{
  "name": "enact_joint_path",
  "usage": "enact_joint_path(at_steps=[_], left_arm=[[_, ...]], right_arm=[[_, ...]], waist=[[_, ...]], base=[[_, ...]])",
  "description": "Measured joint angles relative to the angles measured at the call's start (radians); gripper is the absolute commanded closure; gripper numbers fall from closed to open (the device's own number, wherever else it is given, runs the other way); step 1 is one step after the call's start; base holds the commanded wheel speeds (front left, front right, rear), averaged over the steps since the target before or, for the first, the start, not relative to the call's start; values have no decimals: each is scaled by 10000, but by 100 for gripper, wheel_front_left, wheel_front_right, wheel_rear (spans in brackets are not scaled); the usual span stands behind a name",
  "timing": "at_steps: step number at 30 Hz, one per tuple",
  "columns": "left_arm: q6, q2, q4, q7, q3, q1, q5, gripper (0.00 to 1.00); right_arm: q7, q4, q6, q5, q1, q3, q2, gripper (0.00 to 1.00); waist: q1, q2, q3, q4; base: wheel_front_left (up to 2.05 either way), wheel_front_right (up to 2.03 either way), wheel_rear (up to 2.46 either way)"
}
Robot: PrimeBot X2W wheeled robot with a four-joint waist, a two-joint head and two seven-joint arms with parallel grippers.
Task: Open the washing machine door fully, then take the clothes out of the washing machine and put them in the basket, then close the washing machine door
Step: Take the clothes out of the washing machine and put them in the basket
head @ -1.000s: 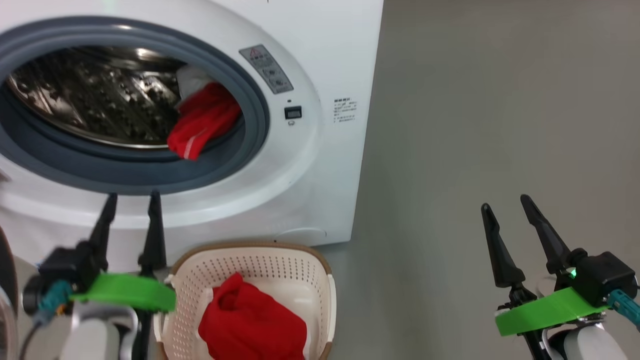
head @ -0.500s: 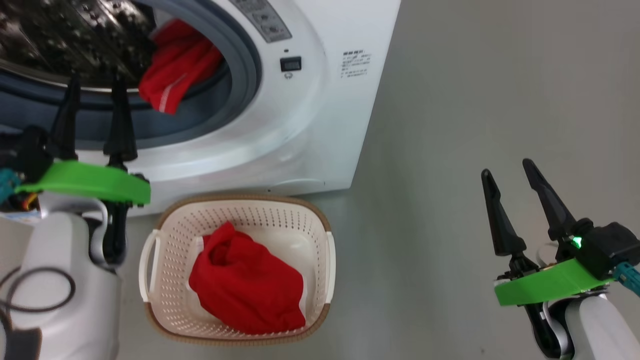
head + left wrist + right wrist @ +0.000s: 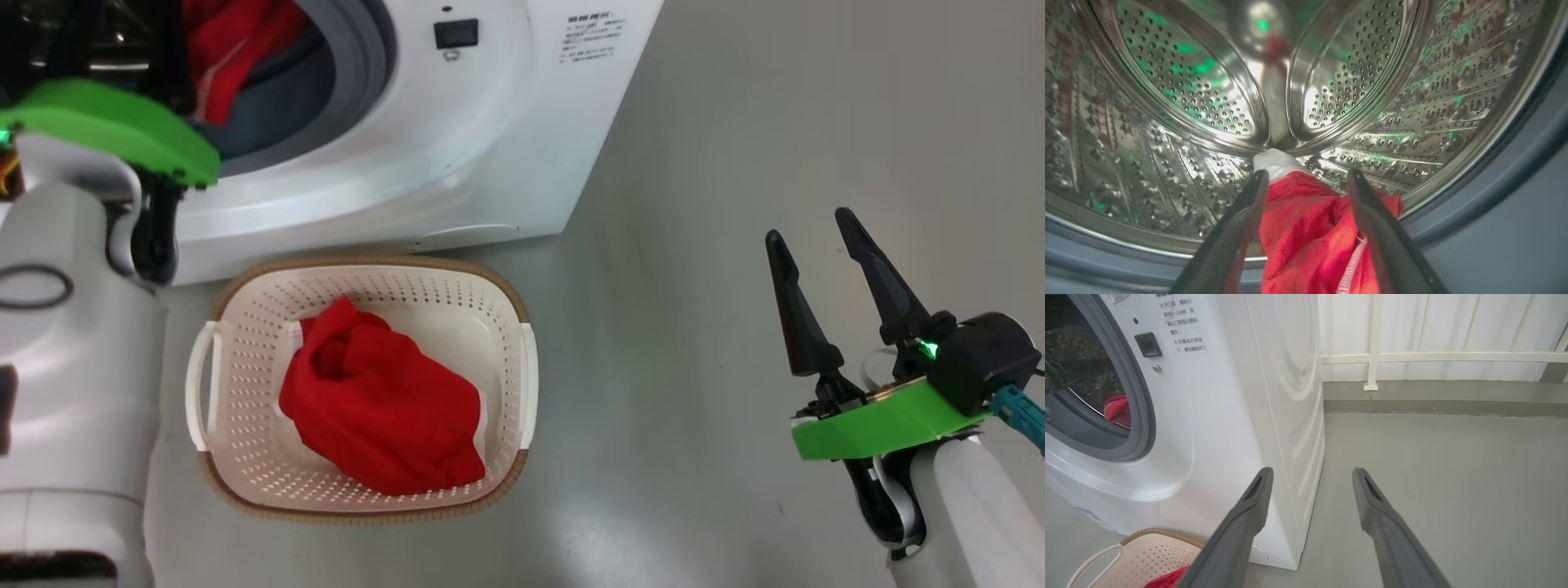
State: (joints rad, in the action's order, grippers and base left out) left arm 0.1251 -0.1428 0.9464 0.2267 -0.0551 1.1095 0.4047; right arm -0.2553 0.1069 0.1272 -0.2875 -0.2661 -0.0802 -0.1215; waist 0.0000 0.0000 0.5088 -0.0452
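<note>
1. Left tool (image 3: pixel 1307 173): reaching into the mouth of the washing machine (image 3: pixel 457 147), fingers set wide. Its pale forearm (image 3: pixel 73 351) runs along the left edge of the head view.
2. Drum (image 3: pixel 1167 81): perforated steel, ringed by a grey rubber seal (image 3: pixel 359 73).
3. Drum garment (image 3: pixel 1298 237): red, with white trim. It lies at the drum's lower front lip and spills onto the seal, between the left tool's two fingers. Whether they touch it cannot be told.
4. White piece (image 3: pixel 1276 161): small, touching the drum garment on its far side, just beyond the left fingertip.
5. Basket (image 3: pixel 245 441): cream, perforated, with a brown rim. It stands on the floor (image 3: pixel 694 245), close against the foot of the washing machine.
6. Basket garment (image 3: pixel 380 400): red and crumpled, resting on the basket's bottom, nearer its front wall.
7. Right tool (image 3: pixel 807 225): fingers wide apart and holding nothing. It hangs over bare floor, well apart from the basket, to the right of the washing machine's corner.
</note>
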Motion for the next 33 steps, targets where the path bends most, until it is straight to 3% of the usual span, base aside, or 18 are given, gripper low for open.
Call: enact_joint_path(at_steps=[4, 10, 20, 21, 22, 25, 33], left_arm=[[0, -12, 920, -844, -207, 655, 727, 0], [0, -410, 2050, -2554, -838, 1383, 899, 0], [-15, -1051, 2982, -3699, -1622, 1923, 466, 1], [-15, -1078, 3024, -3751, -1687, 1984, 428, 55], [-13, -1156, 3064, -3804, -1747, 2119, 426, 100], [-13, -1174, 3122, -3800, -1816, 2176, 380, 100], [-15, -1074, 3172, -2405, -1958, 2052, 357, 100]], right_arm=[[0, 138, 0, -2, -99, -247, -12, 0], [0, 255, 0, -125, -165, -775, -88, 0], [0, 307, 0, -376, -213, -1135, -171, 0], [0, 309, 0, -376, -218, -1185, -171, 0], [0, 316, 0, -382, -273, -1241, -165, 0], [0, 320, 0, -485, -304, -1239, -167, 0], [0, 460, 0, -560, -302, -1174, -163, 0]], waist=[[0, 0, 226, -177], [0, 0, 381, -542], [-1, 0, 606, -939], [-1, 0, 633, -966], [0, 0, 676, -1017], [0, 0, 700, -1049], [0, 0, 437, -997]], base=[[0, 0, 0], [0, 0, 0], [0, 0, 0], [0, 0, 0], [0, 0, 0], [0, 0, 0], [0, 0, 0]])
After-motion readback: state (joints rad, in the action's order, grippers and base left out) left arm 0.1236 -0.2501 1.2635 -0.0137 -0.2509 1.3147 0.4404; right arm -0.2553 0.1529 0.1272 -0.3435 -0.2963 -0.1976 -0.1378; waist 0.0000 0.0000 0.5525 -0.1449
